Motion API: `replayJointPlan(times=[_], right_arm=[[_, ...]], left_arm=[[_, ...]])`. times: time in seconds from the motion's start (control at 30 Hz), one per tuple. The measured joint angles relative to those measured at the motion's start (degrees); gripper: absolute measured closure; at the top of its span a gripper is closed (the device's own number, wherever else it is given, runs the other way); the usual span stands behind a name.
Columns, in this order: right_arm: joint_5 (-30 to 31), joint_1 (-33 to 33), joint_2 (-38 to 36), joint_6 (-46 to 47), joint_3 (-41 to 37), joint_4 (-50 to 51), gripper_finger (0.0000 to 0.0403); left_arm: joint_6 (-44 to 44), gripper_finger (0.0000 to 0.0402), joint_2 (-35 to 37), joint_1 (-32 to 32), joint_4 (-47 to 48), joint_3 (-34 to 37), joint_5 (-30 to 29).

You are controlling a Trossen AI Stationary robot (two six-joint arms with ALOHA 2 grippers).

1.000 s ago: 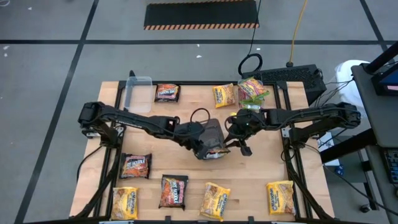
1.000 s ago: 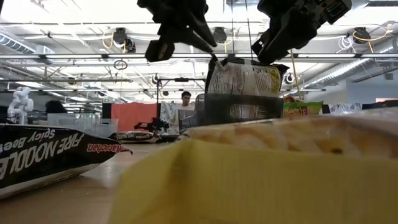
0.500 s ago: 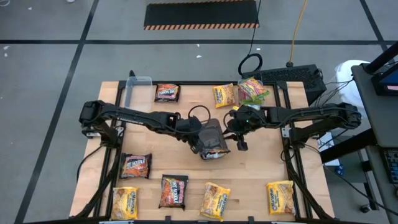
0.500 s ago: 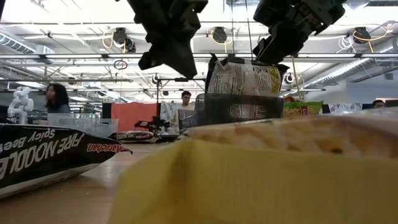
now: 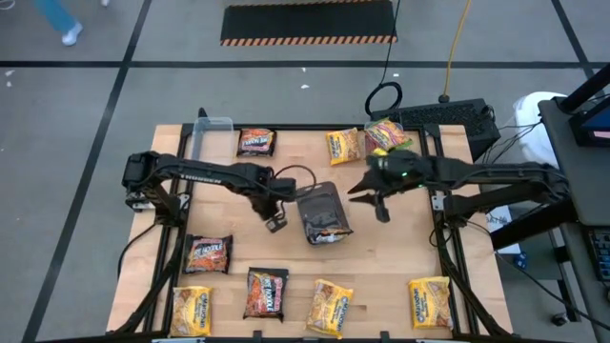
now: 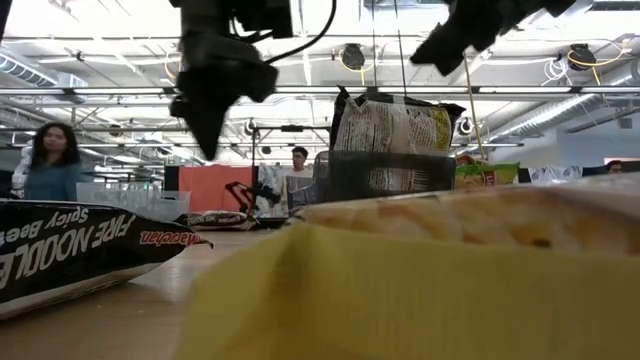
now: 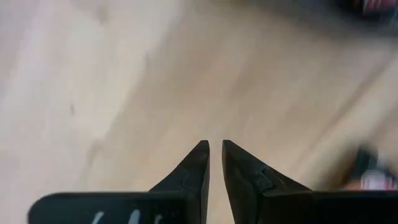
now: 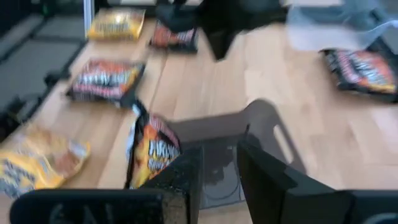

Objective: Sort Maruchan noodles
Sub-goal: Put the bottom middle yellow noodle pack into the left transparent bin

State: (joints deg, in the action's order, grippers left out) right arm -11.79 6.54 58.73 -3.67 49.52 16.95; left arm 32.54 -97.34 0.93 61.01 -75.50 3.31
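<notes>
We find one noodle packet (image 5: pixel 329 229) standing on edge in the dark tray (image 5: pixel 316 199) at mid-table, likely filed there as sorted stock. The left gripper (image 5: pixel 274 223) hangs just beside the tray, its fingers nearly together and holding nothing. The right gripper (image 5: pixel 367 193) sits near the tray's other side, fingers slightly apart, also empty. Unsorted packets lie along the table's edges: a brown one (image 5: pixel 255 142), a yellow one (image 5: pixel 343 146), a green-edged one (image 5: pixel 386 135), another brown one (image 5: pixel 208 253). A clear tub (image 5: pixel 210 143) stands at the far left corner. Nothing blocks either arm.
</notes>
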Motion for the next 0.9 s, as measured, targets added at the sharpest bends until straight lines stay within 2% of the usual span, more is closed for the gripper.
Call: replayJointPlan(times=[0.13, 0.3, 0.43, 0.5, 0.7, 0.9], right_arm=[[-0.1, 0.7, -5.1, 3.0, 0.0, 0.0, 0.0310], [-0.2, 0.7, -11.9, 1.7, 0.0, 0.8, 0.0310], [-0.3, 0.6, -16.4, 4.4, 1.6, 8.0, 0.0310], [-0.4, 0.3, -17.3, 5.4, 3.6, 15.0, 0.0310], [-1.0, -2.0, -14.5, 7.7, 11.9, 33.8, 0.0310], [-10.5, -5.6, -6.9, 15.9, 17.0, 37.6, 0.0310]], left_arm=[[-2.5, 0.0353, 0.0, -1.4, 5.4, 0.0, 4.5], [-1.7, 0.0353, 2.9, -3.6, 6.4, 0.0, 5.4], [2.8, 0.0353, 8.4, -5.0, 5.9, 0.0, 4.4], [5.3, 0.0353, 11.8, -5.7, 5.9, 0.0, 2.3], [10.4, 0.0353, 21.7, -7.5, 5.9, 0.0, -6.0], [10.9, 0.0353, 28.9, -8.8, 6.2, 0.0, -10.5]])
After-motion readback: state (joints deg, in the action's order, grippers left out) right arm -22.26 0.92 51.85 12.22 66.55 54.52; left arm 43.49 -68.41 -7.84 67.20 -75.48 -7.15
